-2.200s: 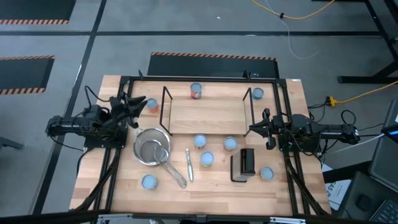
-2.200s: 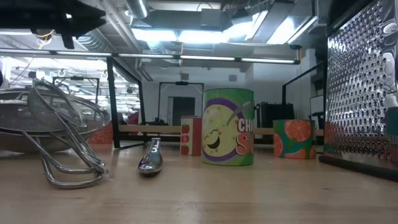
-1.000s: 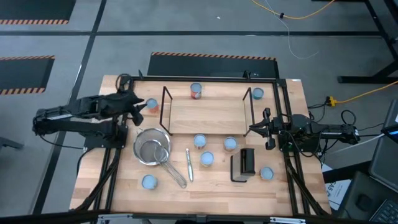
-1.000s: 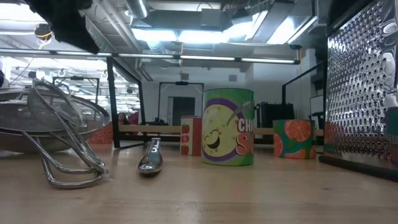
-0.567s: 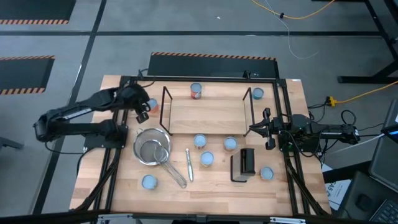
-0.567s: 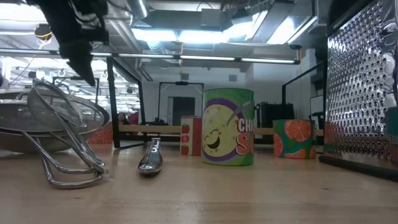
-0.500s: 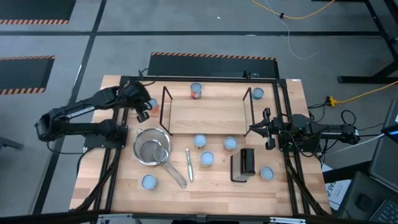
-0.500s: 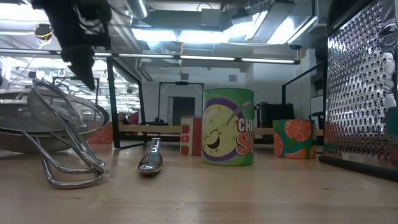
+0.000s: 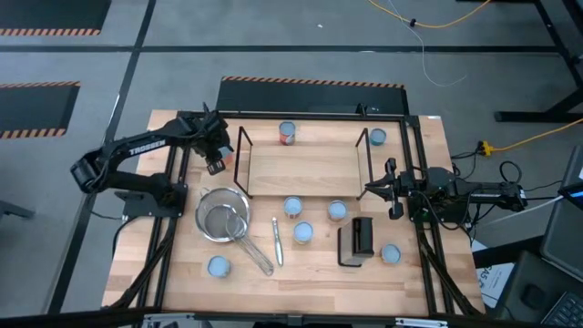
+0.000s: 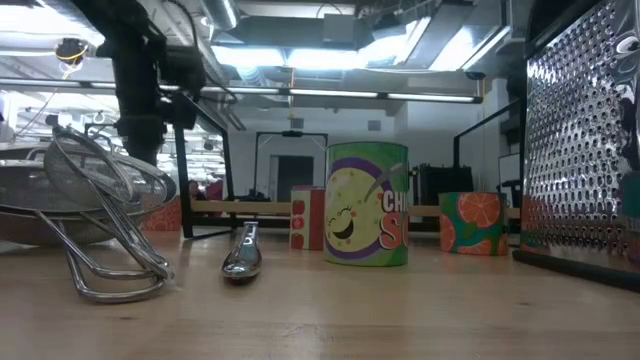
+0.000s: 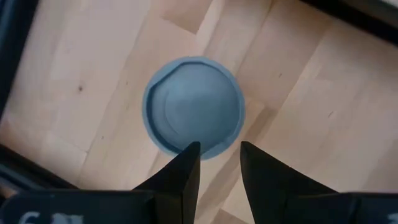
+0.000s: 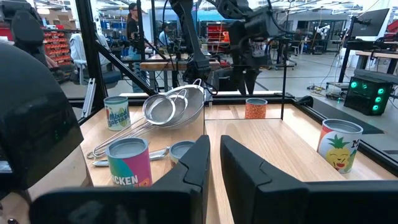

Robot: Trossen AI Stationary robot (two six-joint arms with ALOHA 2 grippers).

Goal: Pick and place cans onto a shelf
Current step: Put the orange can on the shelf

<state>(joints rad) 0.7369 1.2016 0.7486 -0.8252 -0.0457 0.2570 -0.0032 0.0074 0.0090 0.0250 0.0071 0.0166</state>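
Several cans with pale blue tops stand on the table. One is a red-labelled can [image 9: 287,133] beyond the shelf [image 9: 305,169]; others [image 9: 292,207] [image 9: 302,233] stand on the near side. My left gripper [image 9: 215,160] points down over another can [image 11: 194,115] by the shelf's left wire frame. It is open [image 11: 217,148], with its fingertips over that can's rim and nothing between them. In the high view the gripper covers this can. My right gripper [image 9: 375,189] waits level at the shelf's right end. Its fingers [image 12: 215,142] stand a narrow gap apart, holding nothing.
A metal mesh strainer [image 9: 223,219] and a spoon [image 9: 277,241] lie near the left-centre of the table. A black grater [image 9: 360,239] stands at the near right. More cans stand at the far right [image 9: 377,137], near right [image 9: 390,254] and near left [image 9: 218,266]. Black frame rails [image 9: 173,173] run along both table sides.
My left arm has come down toward the table. Its gripper has tipped from nearly level to pointing down and has sunk over the can beside the shelf's left end. The cans and the right arm have not moved.
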